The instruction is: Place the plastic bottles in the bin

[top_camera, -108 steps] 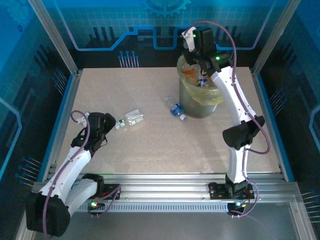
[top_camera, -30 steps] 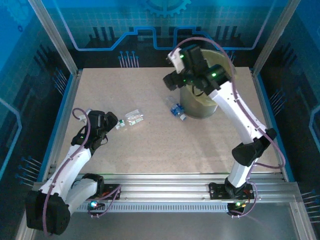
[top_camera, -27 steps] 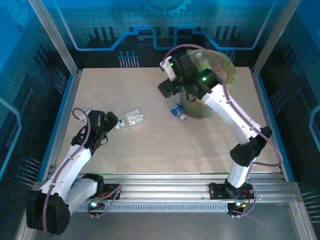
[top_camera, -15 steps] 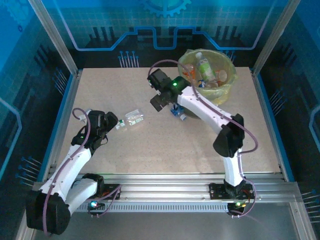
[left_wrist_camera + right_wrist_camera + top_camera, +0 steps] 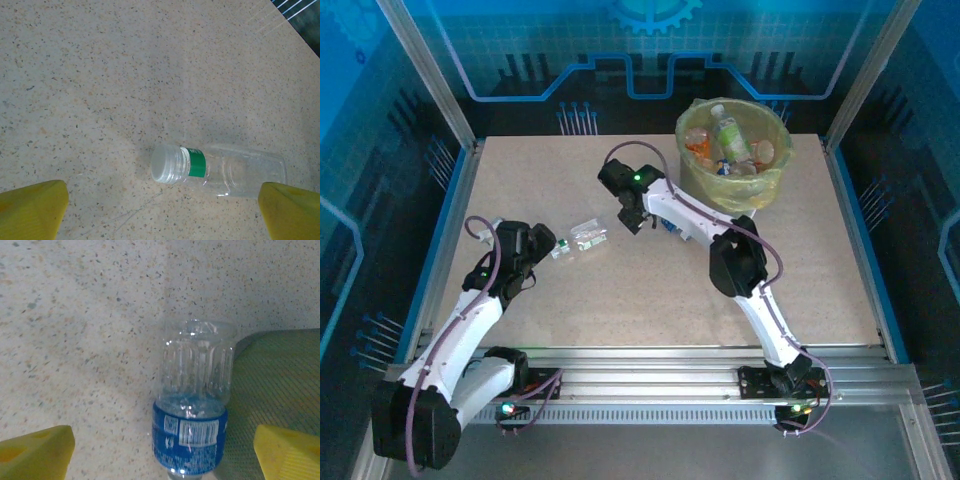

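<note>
1. I saw the left gripper (image 5: 162,207) with its jaws spread wide and nothing between them, the yellow fingertips (image 5: 35,207) sitting in the bottom corners of the left wrist view.
2. The green-label bottle (image 5: 225,172) lay on its side at about 2 o'clock from the middle of that gap, clear of both fingers. Its pale cap pointed to 9 o'clock and its clear body ran toward 3 o'clock.
3. The right gripper (image 5: 162,450) was also spread wide and gripped nothing.
4. In the right wrist view, the blue-label bottle (image 5: 192,390) lay flat at 12 o'clock between those fingers without touching either. Its clear ribbed end was toward 12 o'clock and its label toward 6.
5. The wall of the bin (image 5: 760,190) stood just beside that bottle at its 3 o'clock; I could not tell whether they touched.
6. From above, the bin stood toward 1 o'clock on the table (image 5: 570,320), with several bottles (image 5: 725,135) already inside its yellowish bag.
7. The blue-label bottle lay at the bin's 8 o'clock foot, partly under the right arm, and the green-label one lay at 9 o'clock from the table's centre.
8. The table was pale speckled stone. Aluminium posts (image 5: 425,70) and blue printed wall panels (image 5: 550,50) closed in the cell, and a metal rail (image 5: 650,365) ran along the edge at 6 o'clock.
</note>
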Motion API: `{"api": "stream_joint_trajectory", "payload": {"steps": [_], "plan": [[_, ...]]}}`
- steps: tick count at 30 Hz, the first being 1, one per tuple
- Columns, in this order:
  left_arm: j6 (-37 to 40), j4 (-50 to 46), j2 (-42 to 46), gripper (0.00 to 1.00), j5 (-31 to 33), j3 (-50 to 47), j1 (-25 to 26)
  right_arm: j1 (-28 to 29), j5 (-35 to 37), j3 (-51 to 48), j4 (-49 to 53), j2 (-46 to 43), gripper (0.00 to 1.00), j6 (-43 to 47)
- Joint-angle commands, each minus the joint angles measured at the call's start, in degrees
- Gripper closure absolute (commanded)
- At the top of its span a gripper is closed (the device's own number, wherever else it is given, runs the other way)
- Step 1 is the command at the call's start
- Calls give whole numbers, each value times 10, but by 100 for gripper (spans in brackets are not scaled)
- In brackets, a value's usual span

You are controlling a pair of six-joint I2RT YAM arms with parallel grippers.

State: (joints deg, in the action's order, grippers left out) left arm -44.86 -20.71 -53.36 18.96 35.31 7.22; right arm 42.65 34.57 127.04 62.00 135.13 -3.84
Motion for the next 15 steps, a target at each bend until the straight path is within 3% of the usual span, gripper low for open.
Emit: {"api": "stream_joint_trajectory", "payload": {"steps": [1, 15], "plan": [[7, -9, -1, 1, -9, 9, -2, -13, 20, 35, 23, 33, 8, 4], [7, -8, -2, 1, -8, 7, -2, -43, 16, 104, 33, 110, 11, 4]]}}
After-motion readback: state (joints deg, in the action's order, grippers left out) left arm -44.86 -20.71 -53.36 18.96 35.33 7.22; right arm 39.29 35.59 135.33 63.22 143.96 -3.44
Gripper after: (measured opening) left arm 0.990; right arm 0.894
